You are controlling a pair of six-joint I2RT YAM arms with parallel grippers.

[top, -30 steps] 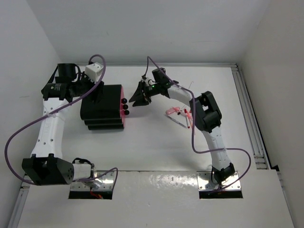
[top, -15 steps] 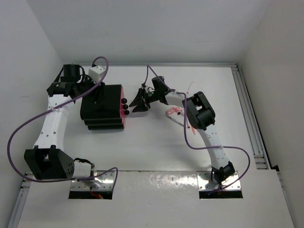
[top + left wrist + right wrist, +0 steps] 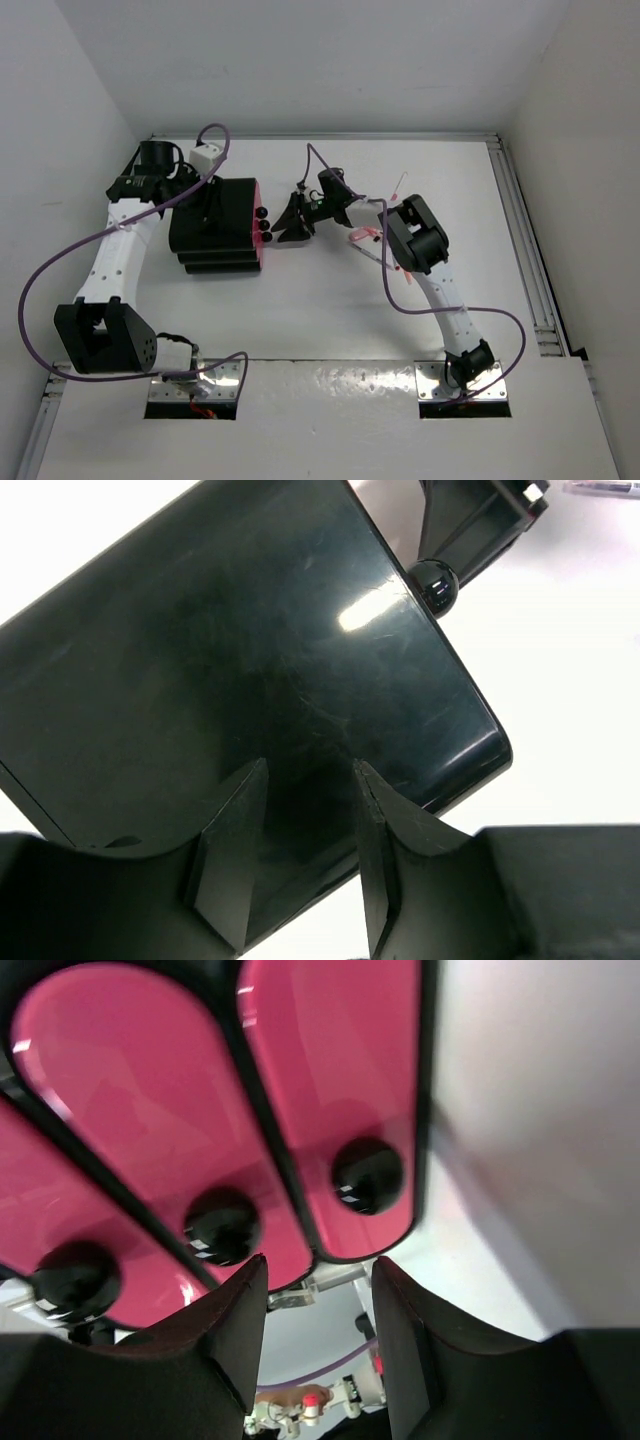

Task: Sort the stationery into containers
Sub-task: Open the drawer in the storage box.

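Observation:
The black stepped drawer unit [image 3: 215,225] stands left of centre, its containers' pink fronts [image 3: 262,200] and black knobs [image 3: 266,226] facing right. My left gripper [image 3: 204,207] is on the unit's top [image 3: 250,630]; its fingers [image 3: 240,830] are drawn in with only a dark gap and nothing seen held [image 3: 310,770]. My right gripper [image 3: 282,223] is open, its tips [image 3: 320,1260] just short of the knobs [image 3: 368,1175] on the pink drawers [image 3: 330,1070]. The stationery [image 3: 366,238], pink and red pens, lies partly hidden behind the right forearm.
A thin pink pen [image 3: 400,184] lies apart near the back. White walls enclose the table, with a rail [image 3: 527,250] along the right side. A shiny metal plate [image 3: 330,385] covers the near edge between the arm bases. Purple cables loop off both arms.
My left gripper has partly shut and settled over the unit's top. My right gripper has moved lower, close to the drawer knobs, and its elbow has swung left over the pens.

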